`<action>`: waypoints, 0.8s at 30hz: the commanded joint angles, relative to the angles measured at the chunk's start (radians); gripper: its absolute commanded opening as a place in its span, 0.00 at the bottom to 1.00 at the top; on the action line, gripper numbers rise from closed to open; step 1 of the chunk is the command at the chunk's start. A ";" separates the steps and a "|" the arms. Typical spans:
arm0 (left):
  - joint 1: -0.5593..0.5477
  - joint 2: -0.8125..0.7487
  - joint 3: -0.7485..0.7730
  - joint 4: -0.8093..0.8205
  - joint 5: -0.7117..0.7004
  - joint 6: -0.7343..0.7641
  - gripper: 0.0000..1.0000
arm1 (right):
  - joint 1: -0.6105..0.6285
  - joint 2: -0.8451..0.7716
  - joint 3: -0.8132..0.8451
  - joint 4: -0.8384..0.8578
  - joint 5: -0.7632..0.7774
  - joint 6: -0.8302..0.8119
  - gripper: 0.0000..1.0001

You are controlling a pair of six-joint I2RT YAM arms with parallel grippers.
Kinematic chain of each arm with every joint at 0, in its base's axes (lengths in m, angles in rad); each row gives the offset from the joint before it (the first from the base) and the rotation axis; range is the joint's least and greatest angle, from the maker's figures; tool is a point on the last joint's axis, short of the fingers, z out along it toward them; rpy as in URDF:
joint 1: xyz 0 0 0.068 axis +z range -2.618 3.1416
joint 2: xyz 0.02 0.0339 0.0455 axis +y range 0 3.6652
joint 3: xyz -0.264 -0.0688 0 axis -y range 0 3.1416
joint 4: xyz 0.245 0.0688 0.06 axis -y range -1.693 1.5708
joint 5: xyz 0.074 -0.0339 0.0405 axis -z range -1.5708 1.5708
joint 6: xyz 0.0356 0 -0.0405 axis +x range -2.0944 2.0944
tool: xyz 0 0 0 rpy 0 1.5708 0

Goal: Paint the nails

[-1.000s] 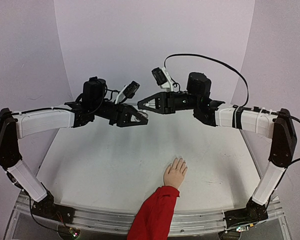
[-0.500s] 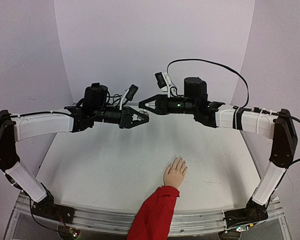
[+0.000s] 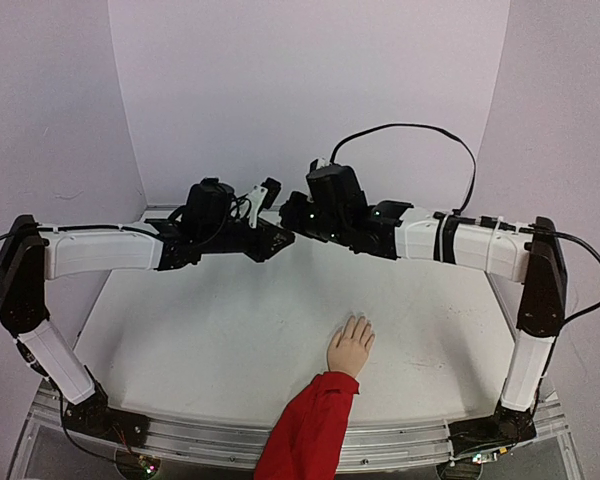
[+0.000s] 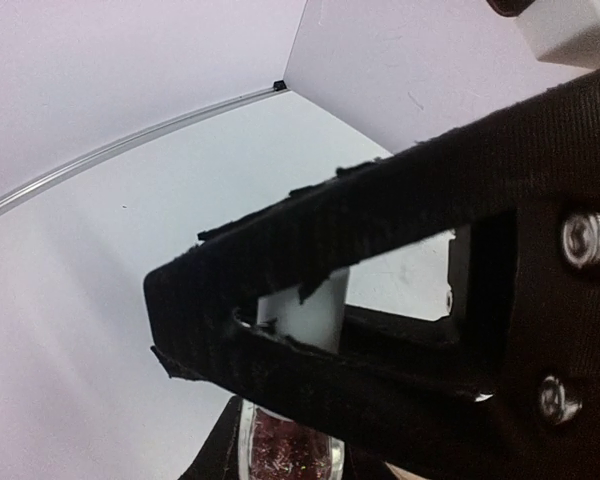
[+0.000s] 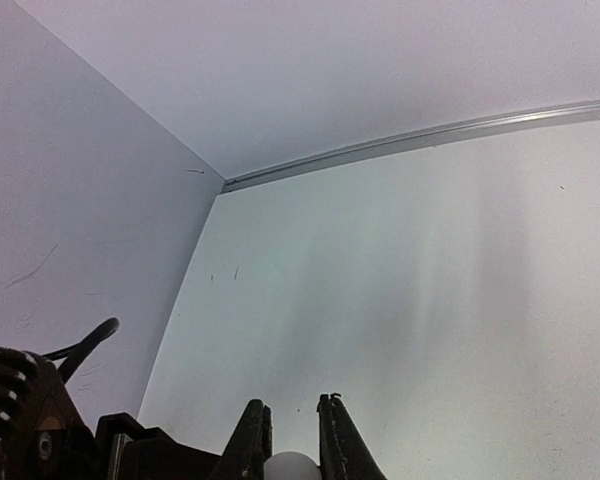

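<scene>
The pale mannequin hand [image 3: 350, 345] lies palm down on the table near the front, red sleeve [image 3: 310, 425] in front of it; its nails [image 3: 358, 322] are too small to make out. Both grippers meet high above the table's back half. My left gripper [image 3: 272, 240] [image 4: 285, 455] is shut on a small glass bottle [image 4: 285, 445] of red glitter polish. My right gripper [image 3: 292, 222] [image 5: 292, 450] is shut on the bottle's white cap [image 4: 305, 310] [image 5: 292, 467], its black fingers [image 4: 380, 230] crossing the left wrist view. Neither gripper is near the hand.
The white table [image 3: 220, 330] is walled by pale panels at the back and sides [image 3: 310, 90]. A black cable [image 3: 410, 130] loops above the right arm. The arm bases stand at the front corners.
The two grippers have come together above the back of the table. The right wrist has turned and its jaws have closed on the cap. The hand has not moved.
</scene>
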 commanded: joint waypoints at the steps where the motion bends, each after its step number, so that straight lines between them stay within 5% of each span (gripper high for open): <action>1: 0.049 -0.011 0.048 0.128 -0.131 -0.015 0.00 | 0.067 -0.027 0.039 -0.142 0.027 -0.010 0.07; 5: 0.049 -0.043 -0.006 0.127 -0.045 -0.005 0.00 | 0.029 -0.085 0.018 -0.114 -0.114 -0.182 0.43; 14: 0.080 -0.103 -0.033 0.091 0.233 -0.025 0.00 | -0.167 -0.239 -0.138 -0.013 -0.684 -0.350 0.87; 20: 0.101 -0.071 0.067 0.089 0.781 -0.063 0.00 | -0.237 -0.295 -0.240 0.133 -0.921 -0.368 0.92; 24: 0.099 -0.021 0.132 0.090 0.998 -0.136 0.00 | -0.238 -0.285 -0.253 0.283 -1.141 -0.313 0.86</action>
